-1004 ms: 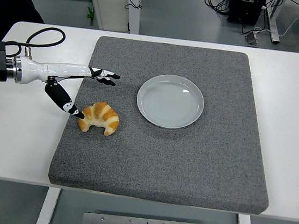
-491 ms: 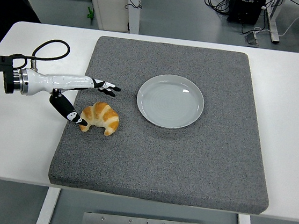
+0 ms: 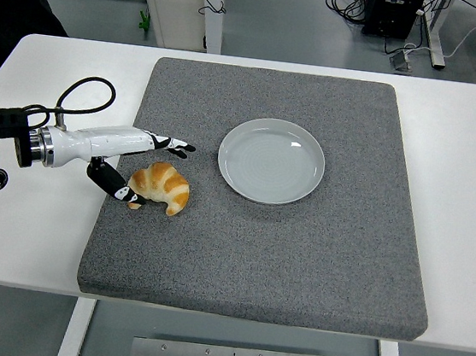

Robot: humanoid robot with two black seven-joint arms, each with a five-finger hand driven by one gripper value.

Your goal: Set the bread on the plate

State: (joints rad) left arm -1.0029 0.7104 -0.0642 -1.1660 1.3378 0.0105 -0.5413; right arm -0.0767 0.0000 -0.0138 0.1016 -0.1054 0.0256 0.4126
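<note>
White table (image 3: 466, 213) under a grey foam mat (image 3: 297, 262); cables and table legs on the floor beyond (nothing there bears on the job). Near the mat's left edge, the bread (image 3: 161, 186): a golden croissant, curved, long axis running roughly left to right with both tips turned toward the near edge. To its right and a little farther back, well apart, the pale plate (image 3: 271, 160), with nothing on it. Reaching in from the left, the left hand (image 3: 132, 166), white-shelled with black fingertips; fingers (image 3: 173, 145) stretched out flat just behind the croissant and pointing toward the plate; thumb (image 3: 116, 188) angled down at the croissant's left tip, touching or nearly so. Spread wide, then, and gripping nothing yet; croissant lying in the gap between thumb and fingers, slightly right of the palm. No right hand anywhere in view, so the left one plainly nearer. Judged from this: grasp stage, not yet closed; next, presumably a pinch across the short axis, then a carry rightward to the plate.
</note>
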